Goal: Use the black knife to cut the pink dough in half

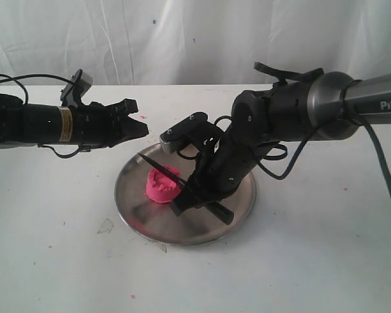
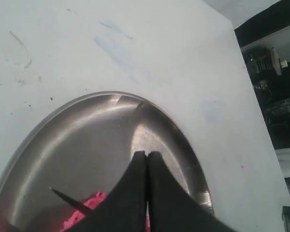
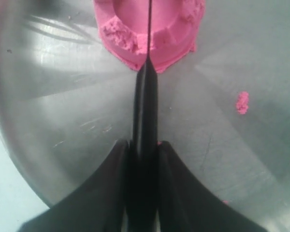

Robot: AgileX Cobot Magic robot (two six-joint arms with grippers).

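Note:
The pink dough (image 1: 161,187) is a rough mound on the steel plate (image 1: 140,215), left of the plate's middle. My right gripper (image 1: 194,193) is shut on the handle of the black knife (image 1: 158,165), whose thin blade lies across the dough's top. In the right wrist view the black knife (image 3: 145,104) runs straight out from my right gripper (image 3: 145,145) and its edge sits in the middle of the pink dough (image 3: 130,46). My left gripper (image 1: 143,127) hovers shut and empty above the plate's left rim. My left gripper (image 2: 147,155) hangs over the steel plate (image 2: 87,140).
A small pink crumb (image 3: 242,102) lies on the plate beside the dough. The plate rests on a white table (image 1: 300,261) with a white curtain (image 1: 195,39) behind. Faint marks and specks dot the tabletop (image 2: 19,53).

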